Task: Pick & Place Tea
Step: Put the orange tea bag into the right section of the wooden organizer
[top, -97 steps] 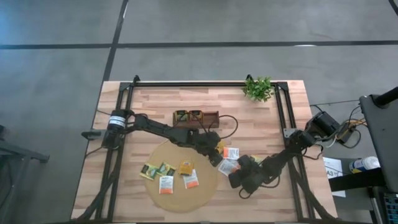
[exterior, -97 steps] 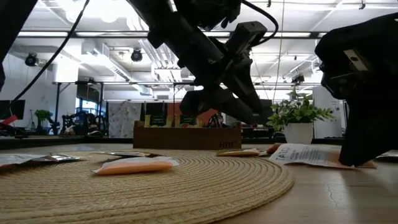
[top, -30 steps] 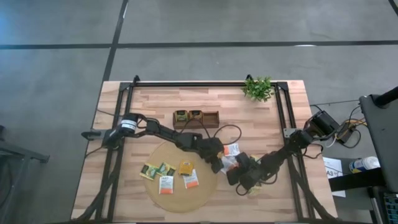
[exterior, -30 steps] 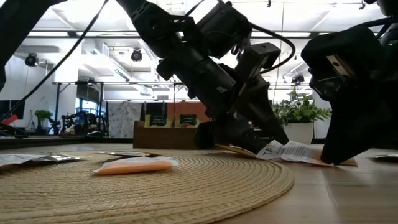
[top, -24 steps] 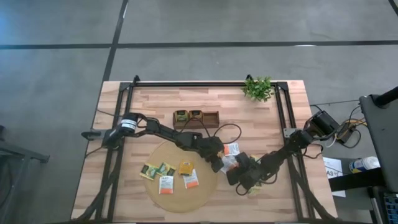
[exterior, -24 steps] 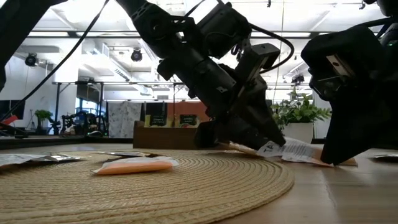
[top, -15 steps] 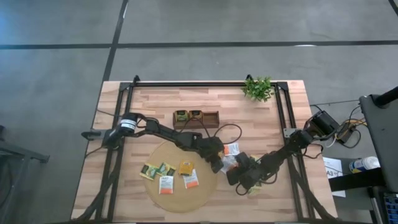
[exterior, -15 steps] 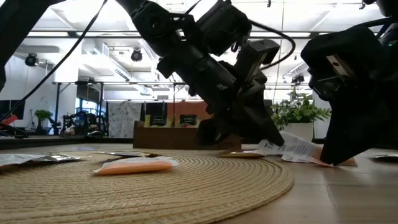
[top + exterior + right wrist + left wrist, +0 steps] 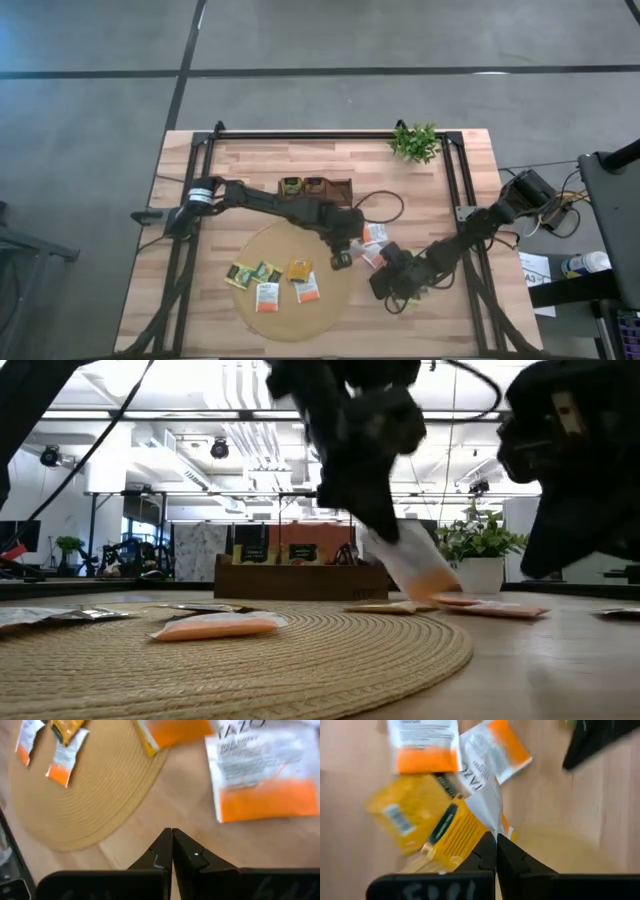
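Several tea sachets lie flat on the round tan mat [image 9: 285, 290], among them a yellow one [image 9: 299, 268] and a white-and-orange one [image 9: 266, 297]. More sachets [image 9: 373, 236] lie on the wood at the mat's right. My left gripper [image 9: 343, 256] hangs over the mat's right edge, shut on a white-and-orange sachet [image 9: 415, 570]. My right gripper [image 9: 381, 291] is shut and holds nothing, just right of the mat and above the table. The dark brown tray [image 9: 315, 187] stands behind the mat. My left gripper pinches the white-and-orange sachet by one edge [image 9: 491, 820] between its two fingers, which come from above. The sachet hangs slanting below the fingers, orange end [image 9: 432, 582] lowest, lifted clear of the table and the mat.
A small green plant [image 9: 415, 142] in a white pot stands at the far right corner. A black frame [image 9: 455, 190] runs along the table's sides. Bare wood lies at the near right and far left.
My left gripper has shut on the white-and-orange sachet that lay right of the mat and has gone up with it. The sachet, first flat on the wood, now hangs clear below the fingers. My right gripper has risen a little, still shut.
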